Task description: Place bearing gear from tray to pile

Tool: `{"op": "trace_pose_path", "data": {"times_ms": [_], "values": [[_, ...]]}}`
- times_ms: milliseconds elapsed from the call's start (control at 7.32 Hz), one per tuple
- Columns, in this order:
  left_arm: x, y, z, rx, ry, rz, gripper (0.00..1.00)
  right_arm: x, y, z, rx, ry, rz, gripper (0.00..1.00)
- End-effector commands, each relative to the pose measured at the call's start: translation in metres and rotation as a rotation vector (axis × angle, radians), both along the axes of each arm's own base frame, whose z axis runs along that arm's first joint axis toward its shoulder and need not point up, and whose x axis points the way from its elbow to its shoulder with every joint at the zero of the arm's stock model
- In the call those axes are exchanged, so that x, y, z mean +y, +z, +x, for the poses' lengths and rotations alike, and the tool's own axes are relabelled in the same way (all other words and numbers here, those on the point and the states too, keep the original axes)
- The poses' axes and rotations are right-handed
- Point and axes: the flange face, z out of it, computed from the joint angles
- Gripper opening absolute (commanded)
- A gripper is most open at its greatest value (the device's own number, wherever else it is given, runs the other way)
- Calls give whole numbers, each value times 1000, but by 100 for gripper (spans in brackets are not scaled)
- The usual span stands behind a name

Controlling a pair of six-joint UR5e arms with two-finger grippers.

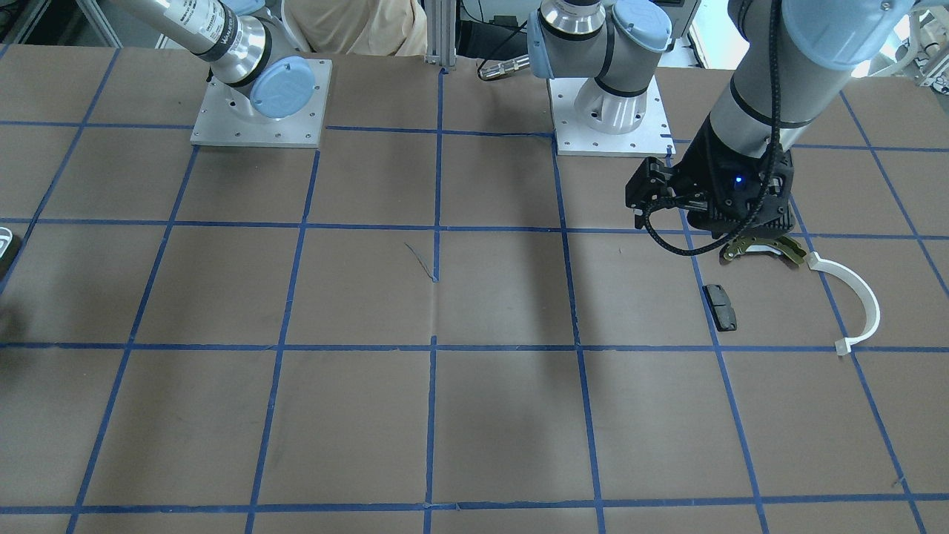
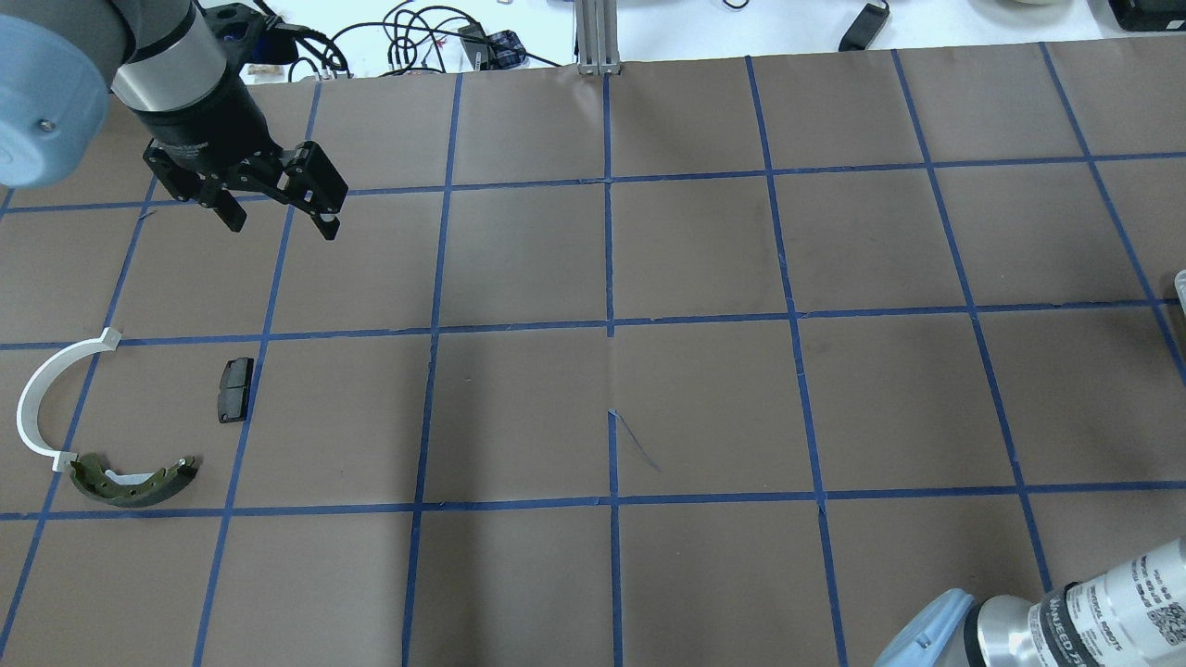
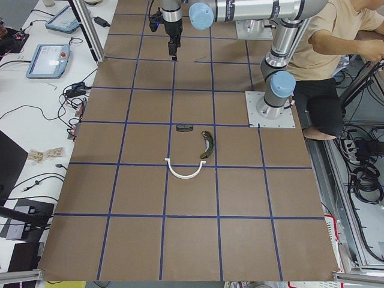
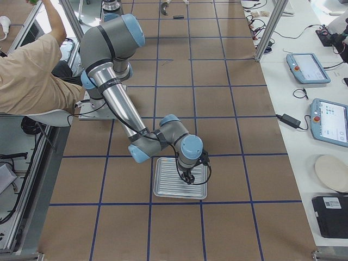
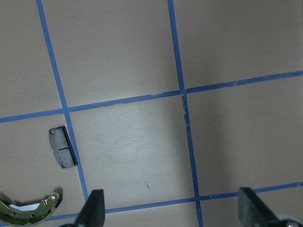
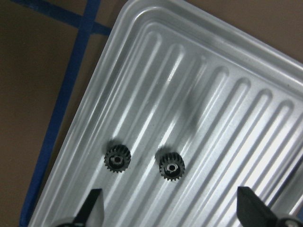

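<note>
The right gripper hangs over the tray, jaws apart and empty. A black gear and a second gear lie side by side toward the wrist view's 7 o'clock; which one is the bearing gear is unclear. The left gripper, also spread and empty, sits at the overhead view's 10 o'clock. The pile of brass shoe, white half-ring and black pad lies at 8 o'clock.

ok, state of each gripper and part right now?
Left gripper: open, empty, above the table.
Right gripper: open, empty, over the ribbed silver metal tray.
Two small black toothed gears: lying flat in tray, apart, ungripped.
Olive-brass curved shoe: flat on table.
White plastic half-ring: flat on table.
Small black rectangular pad: flat on table, apart from both.
</note>
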Motion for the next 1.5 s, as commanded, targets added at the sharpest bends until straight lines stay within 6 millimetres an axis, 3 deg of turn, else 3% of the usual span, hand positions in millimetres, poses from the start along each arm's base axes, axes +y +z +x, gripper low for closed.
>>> {"op": "trace_pose_path", "data": {"times_ms": [0, 956, 1230, 1366], "values": [[-1, 1, 1, 0, 2, -5, 100, -4, -25, -5, -12, 178, -2, 100], [-4, -2, 2, -1, 3, -31, 100, 5, -37, 4, -26, 217, 20, 100], [1, 9, 1, -5, 8, -54, 100, 5, -37, 4, -24, 215, 20, 81], [5, 16, 1, -4, 8, -66, 100, 4, -40, 4, -29, 215, 21, 81]]}}
